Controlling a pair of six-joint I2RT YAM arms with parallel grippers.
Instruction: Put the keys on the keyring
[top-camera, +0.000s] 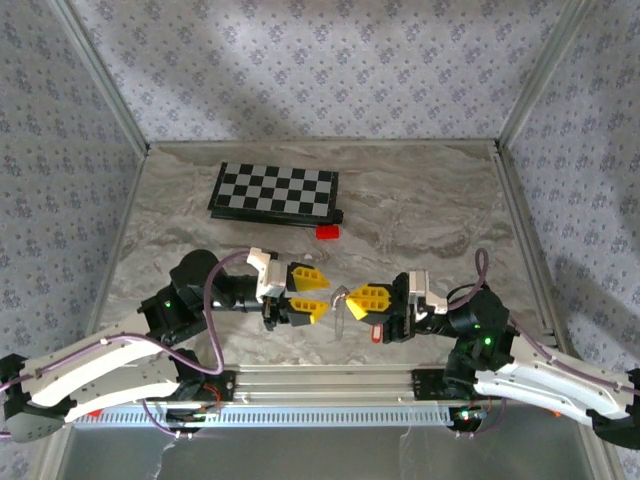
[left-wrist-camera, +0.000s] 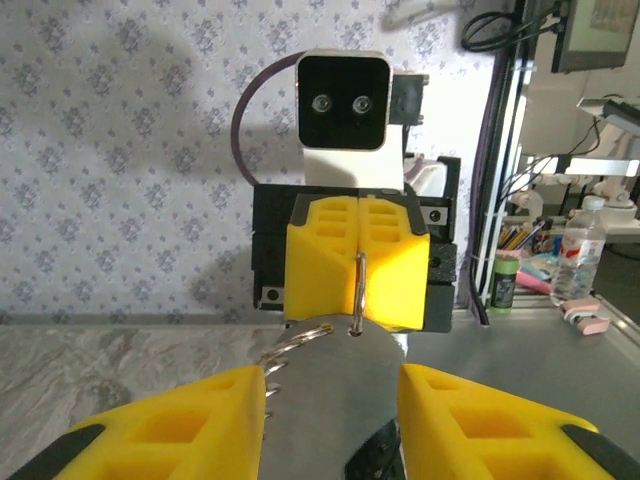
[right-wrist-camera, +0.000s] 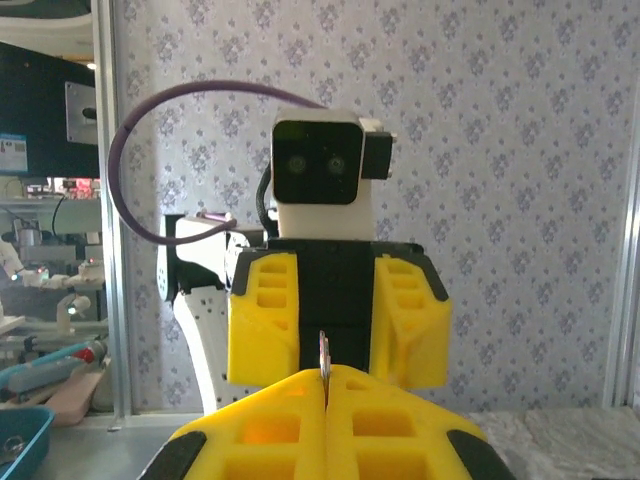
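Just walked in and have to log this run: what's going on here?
The two arms face each other over the table. The right gripper is shut on the thin metal keyring and holds it out toward the left gripper, whose fingers stand open close in front of it. A small red block lies by the checkerboard at the far side.

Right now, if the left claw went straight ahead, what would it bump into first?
The left claw would likely meet the keyring first, pinched in the shut right claw facing it; depth is unclear.
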